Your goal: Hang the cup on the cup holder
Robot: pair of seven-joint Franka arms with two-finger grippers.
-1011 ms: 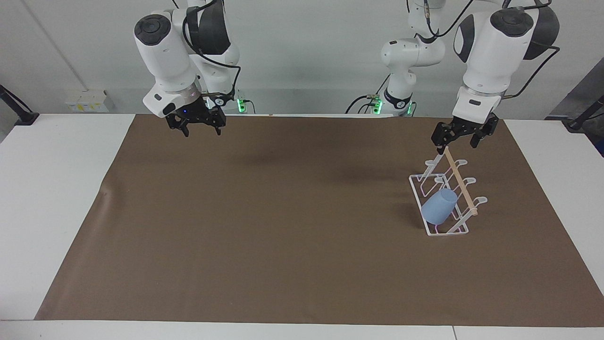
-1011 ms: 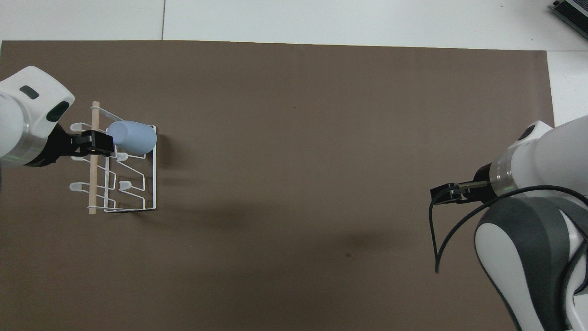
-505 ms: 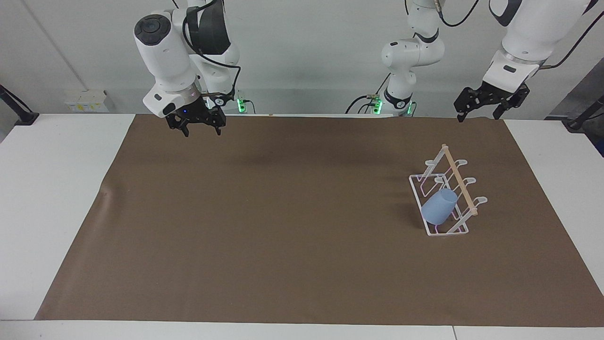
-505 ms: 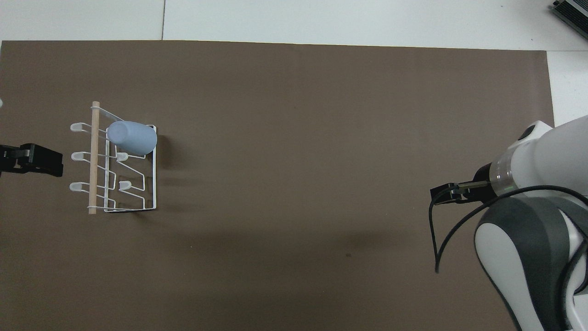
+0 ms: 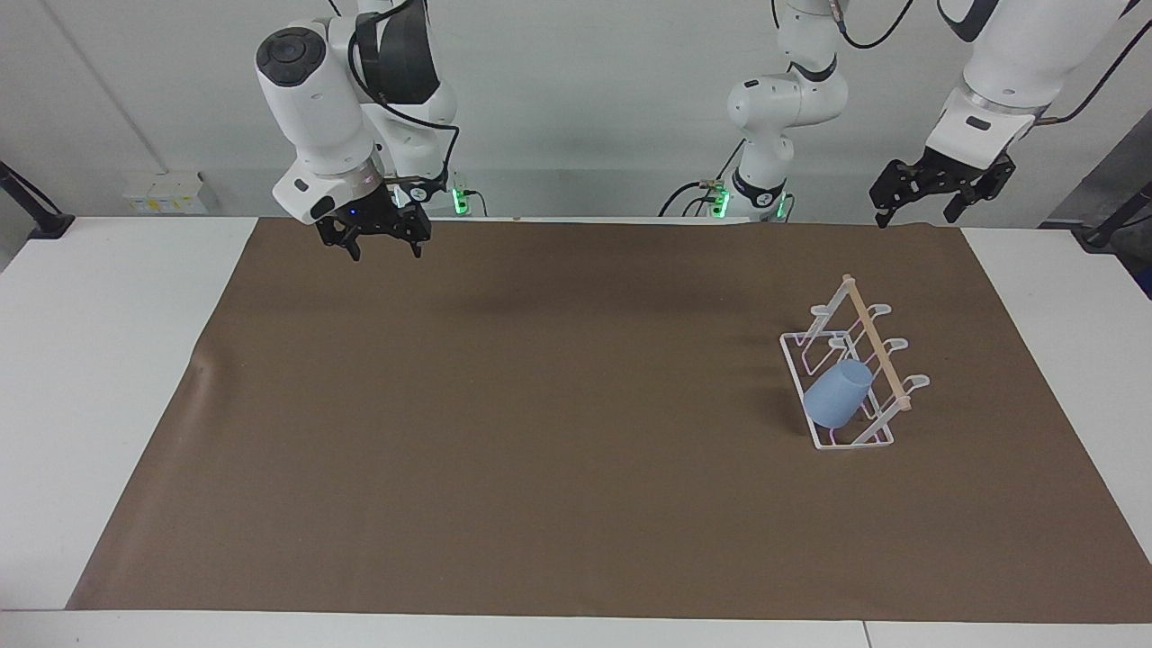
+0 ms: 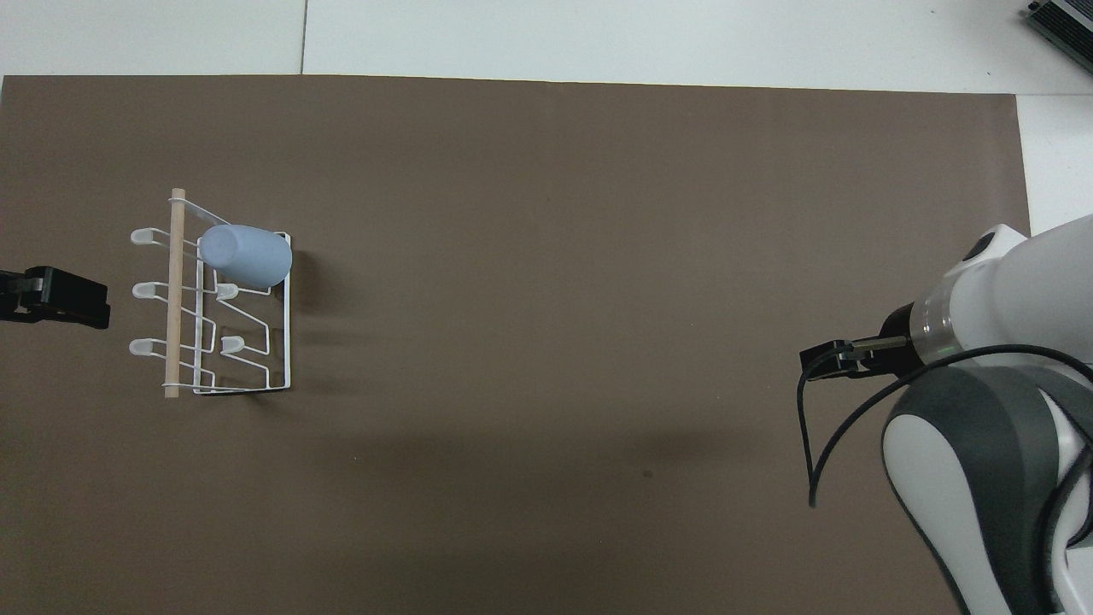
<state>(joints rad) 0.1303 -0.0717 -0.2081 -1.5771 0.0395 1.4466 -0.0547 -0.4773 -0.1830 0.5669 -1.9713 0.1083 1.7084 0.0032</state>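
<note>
So the cup (image 5: 838, 400) is being held tilted on a prong of the cup holder (image 5: 846, 378), toward the left arm's end of the table (image 5: 126, 360). Nothing's being gripped: the left gripper (image 5: 927, 202) and the right gripper (image 5: 382, 243) are both being kept wide, up in the air.

No readable text, no labels, no brands, no numbers, no signs on anything in either view

even bright light, soft shadows, sharp focus
</note>
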